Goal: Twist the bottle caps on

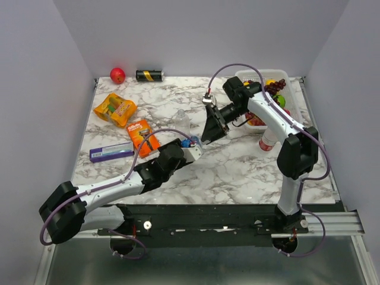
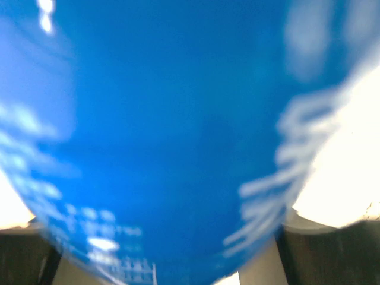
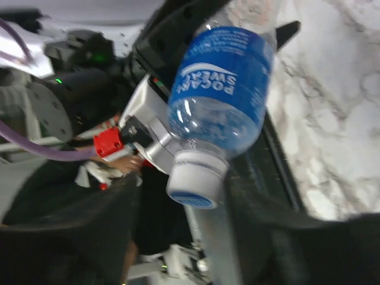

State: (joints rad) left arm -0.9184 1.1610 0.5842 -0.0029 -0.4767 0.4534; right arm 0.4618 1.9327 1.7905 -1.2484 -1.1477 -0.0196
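long blue box (image 1: 111,152): flat on the marble table (image 1: 237,172), well to the left of the blue-labelled bottle (image 3: 222,89) and a little nearer the arm bases.
left gripper (image 1: 191,147): clenched around the labelled body of the blue-labelled bottle; blurred blue label filling the left wrist view.
blue-labelled bottle: mid-table, tipped off upright, neck pointing toward the right gripper (image 1: 206,136).
white cap with a blue top (image 3: 193,181): seated on the neck of the blue-labelled bottle; how far screwed down, impossible to tell.
right gripper: released, above the neck end of the blue-labelled bottle, jaws apart and clear of the white cap.
small orange pack (image 1: 142,135): flat, near the blue-labelled bottle on its left.
plain bottle (image 1: 182,120): upright, just behind the blue-labelled bottle.
red-labelled bottle (image 1: 268,140): well to the right of the blue-labelled bottle, close against the right arm and partly hidden by it.
large orange pack (image 1: 114,108): farther back and left of the blue-labelled bottle.
white basket (image 1: 255,72): far behind and right of the blue-labelled bottle, filled with fruit.
red ball (image 1: 117,75) and black-and-gold can (image 1: 149,75): side by side at the back wall, far behind and left of the blue-labelled bottle.
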